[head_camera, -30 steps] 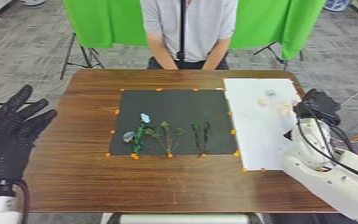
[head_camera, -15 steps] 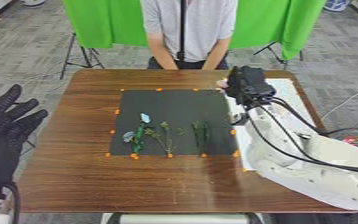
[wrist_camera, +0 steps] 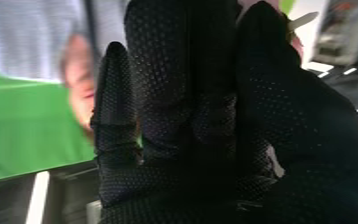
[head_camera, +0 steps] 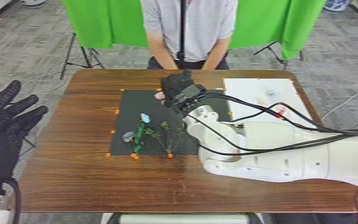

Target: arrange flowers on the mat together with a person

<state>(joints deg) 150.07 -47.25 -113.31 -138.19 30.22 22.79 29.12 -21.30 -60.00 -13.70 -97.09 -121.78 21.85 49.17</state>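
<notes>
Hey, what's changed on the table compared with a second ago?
The right hand swung leftward from the white sheet to the far part of the dark mat, carrying a pink flower. It hasn't let go of it. The pale blue flower and the green sprigs on the mat stayed where they were.

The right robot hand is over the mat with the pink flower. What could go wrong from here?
The pink flower pokes out at the fingertips of the right robot hand, so it may slip or twist on release. It also appears near the far edge of the mat, so it could land partly off. The right arm reaches in close beside the green stems; lowering it might brush them out of place.
</notes>
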